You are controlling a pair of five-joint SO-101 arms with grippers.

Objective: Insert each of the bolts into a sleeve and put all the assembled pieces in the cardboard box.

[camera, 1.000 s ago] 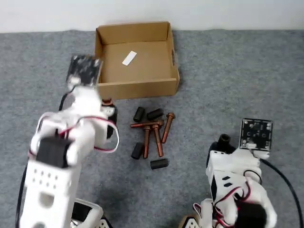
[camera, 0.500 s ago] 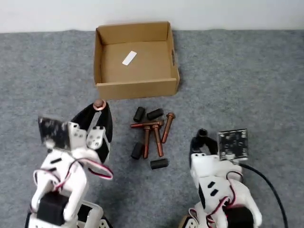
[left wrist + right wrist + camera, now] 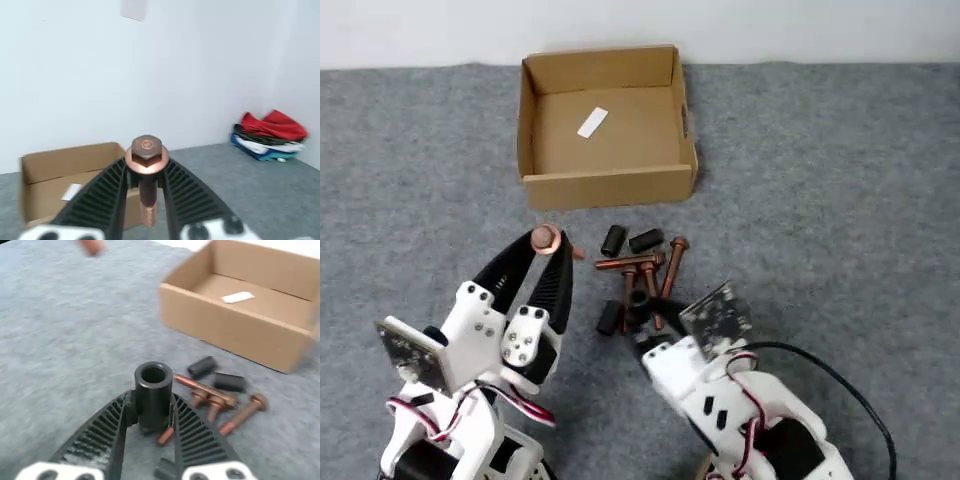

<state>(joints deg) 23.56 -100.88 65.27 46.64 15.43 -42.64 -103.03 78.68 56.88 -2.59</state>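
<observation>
Left end effector (image 3: 548,250): is pinching one copper bolt (image 3: 146,162) just behind its hex head, the threaded shank running back between the ribbed fingers (image 3: 107,192); it is hovering over the grey surface (image 3: 820,180), near the front wall of the cardboard box (image 3: 605,187). Right end effector (image 3: 151,412): is clamping one black sleeve (image 3: 153,390), open bore showing, beside the loose pile. Loose bolts (image 3: 645,272) are lying bunched together in front of the box, with loose sleeves (image 3: 612,240) lying among them. The box is holding one white slip (image 3: 592,122).
</observation>
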